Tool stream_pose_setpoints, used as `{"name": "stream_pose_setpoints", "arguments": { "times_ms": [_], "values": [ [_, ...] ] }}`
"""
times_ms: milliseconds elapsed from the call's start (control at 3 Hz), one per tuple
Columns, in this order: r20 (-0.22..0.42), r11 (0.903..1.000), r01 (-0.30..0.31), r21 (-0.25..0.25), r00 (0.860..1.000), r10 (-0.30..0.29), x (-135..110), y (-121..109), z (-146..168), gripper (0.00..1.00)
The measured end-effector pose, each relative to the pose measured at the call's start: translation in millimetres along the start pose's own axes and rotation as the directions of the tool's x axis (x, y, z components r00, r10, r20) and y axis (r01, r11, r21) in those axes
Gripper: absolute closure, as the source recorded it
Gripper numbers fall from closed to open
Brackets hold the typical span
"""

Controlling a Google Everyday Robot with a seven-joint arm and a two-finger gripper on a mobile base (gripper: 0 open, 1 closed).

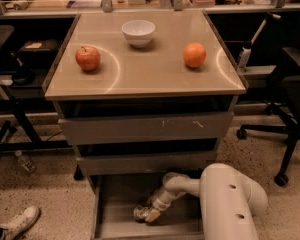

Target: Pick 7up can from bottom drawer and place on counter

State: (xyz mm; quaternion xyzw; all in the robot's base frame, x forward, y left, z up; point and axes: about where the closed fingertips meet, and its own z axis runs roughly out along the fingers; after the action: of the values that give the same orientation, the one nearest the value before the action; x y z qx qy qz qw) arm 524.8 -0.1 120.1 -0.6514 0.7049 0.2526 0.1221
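The bottom drawer (120, 219) is pulled open below the cabinet, showing its grey flat floor. The 7up can (140, 212), small and silvery, sits on that floor near the middle. My gripper (149, 213) reaches down into the drawer from the white arm (230, 204) at the lower right and is right at the can, its tan fingertips against the can's right side. The beige counter (140, 76) tops the cabinet above.
On the counter are a red apple (87, 58) at left, a white bowl (138, 32) at the back and an orange (194, 54) at right. Two closed drawer fronts sit above the open one. An office chair (290, 109) stands right, a shoe (17, 223) lower left.
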Motion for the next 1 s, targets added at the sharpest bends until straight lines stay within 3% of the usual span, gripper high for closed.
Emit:
{"name": "stream_pose_setpoints", "arguments": {
  "times_ms": [333,667,1000],
  "values": [
    [0.008,0.9997,-0.011,0.024,1.000,0.011,-8,7,-17,1.00],
    [0.009,0.9934,-0.049,0.104,0.999,0.049,-22,14,-63,1.00],
    [0.017,0.9776,-0.109,0.181,0.994,0.107,-39,27,-113,1.00]
  ]
}}
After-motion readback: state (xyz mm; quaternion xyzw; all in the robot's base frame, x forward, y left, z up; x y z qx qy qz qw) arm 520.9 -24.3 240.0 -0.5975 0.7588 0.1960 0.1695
